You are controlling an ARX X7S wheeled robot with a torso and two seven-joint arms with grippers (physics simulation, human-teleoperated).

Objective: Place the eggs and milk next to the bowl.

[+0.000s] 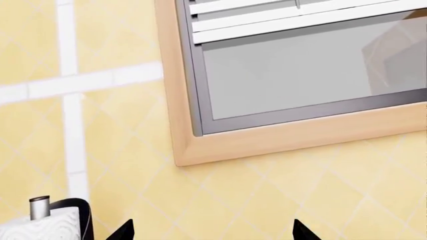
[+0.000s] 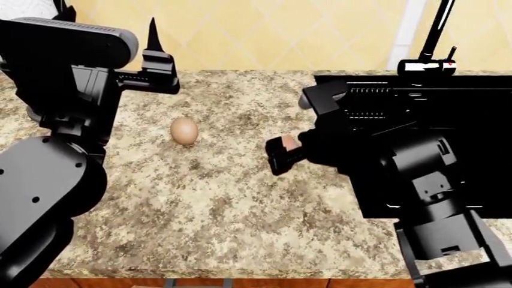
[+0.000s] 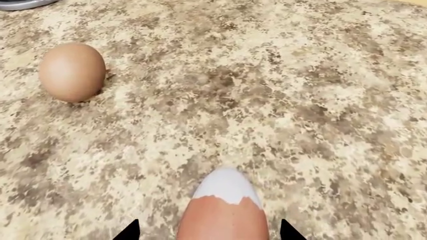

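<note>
Right tool [image 2: 282, 153]: low over speckled table [image 2: 240, 210], open around one egg [image 3: 223, 212]. Second egg [image 2: 184, 131]: loose on table, well apart from the first one, between the two arms. Left tool [image 1: 210, 232]: raised, tips apart, nothing between them, facing yellow tiled wall [image 1: 300, 195], window frame [image 1: 267, 142] and paper roll [image 1: 43, 225].

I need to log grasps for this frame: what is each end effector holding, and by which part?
The right end effector holds nothing yet; one egg is between its open fingertips. The left end effector holds nothing.
</note>
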